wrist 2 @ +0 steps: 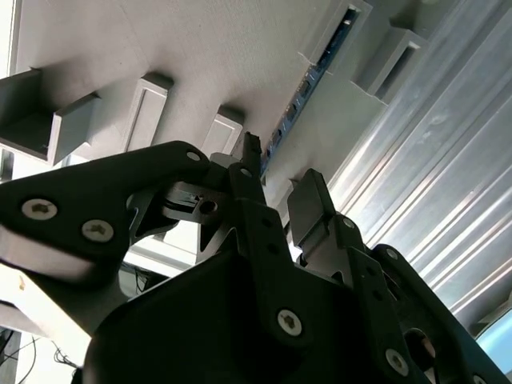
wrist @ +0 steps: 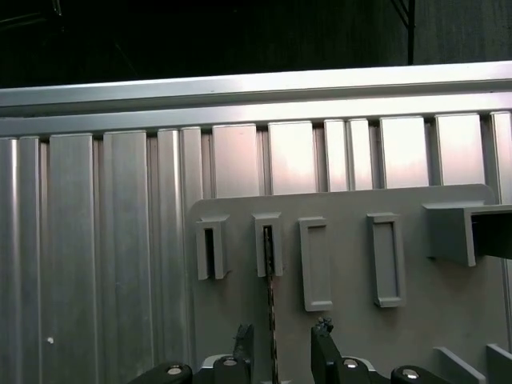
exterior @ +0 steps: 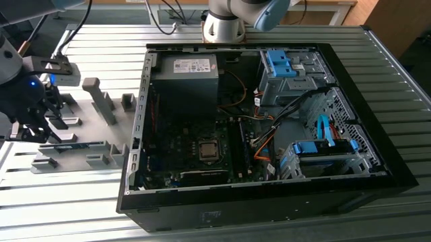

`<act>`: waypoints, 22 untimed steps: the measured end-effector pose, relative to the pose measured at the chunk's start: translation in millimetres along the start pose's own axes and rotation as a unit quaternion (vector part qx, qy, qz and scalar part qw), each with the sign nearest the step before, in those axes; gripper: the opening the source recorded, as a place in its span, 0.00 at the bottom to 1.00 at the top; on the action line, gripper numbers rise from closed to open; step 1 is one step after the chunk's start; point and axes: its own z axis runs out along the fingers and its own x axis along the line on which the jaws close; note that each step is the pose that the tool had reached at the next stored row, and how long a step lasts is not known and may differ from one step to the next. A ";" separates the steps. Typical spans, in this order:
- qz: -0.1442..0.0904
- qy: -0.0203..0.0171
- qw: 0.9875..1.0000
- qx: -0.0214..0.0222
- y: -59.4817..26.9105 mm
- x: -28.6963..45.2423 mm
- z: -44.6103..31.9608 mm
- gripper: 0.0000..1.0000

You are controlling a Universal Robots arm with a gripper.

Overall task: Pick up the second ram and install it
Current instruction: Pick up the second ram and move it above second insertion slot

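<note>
Gripper [wrist: 282, 346]: in the first wrist view it is seen close to the camera, with its two dark fingers [wrist: 322, 340] spread apart and nothing clasped between them.
Gap: the jaws are parted far wider than the board is thick, and no contact with it is seen.
Second ram [wrist: 270, 304]: it stands on edge as a thin dark line between the fingertips, closer to one finger than to the other. In the second wrist view its green-blue edge is seen running away from the fingertips.
Seat: the far end of the stick is held in a slotted block [wrist: 267, 244] on the grey fixture plate [wrist: 448, 320], which lies on the ribbed aluminium table [wrist: 96, 256].
Wider scene: in the exterior view the gripper is found at the frame's middle left, over the fixture plate. The open computer case [exterior: 269, 206] fills the centre and right, with its motherboard [exterior: 181, 146] exposed.
Step in hand: the grasp on the stick is judged to be lined up but not yet made.
Height: whether the tips are already level with the board cannot be told.
Good practice: the jaws are best centred first, so that both pads meet the flat faces together and the stick is not pushed sideways in its slots.
Care: the fingers should be kept square to the board and closed gently near its middle, since a thin board is probably easily bent or tilted.
</note>
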 end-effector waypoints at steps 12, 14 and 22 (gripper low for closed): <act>-0.002 0.000 1.000 0.000 -0.2 1.1 14.3 0.42; -0.004 0.000 1.000 0.000 -0.3 1.7 17.4 0.42; -0.013 0.000 1.000 0.001 -0.5 2.8 29.5 0.42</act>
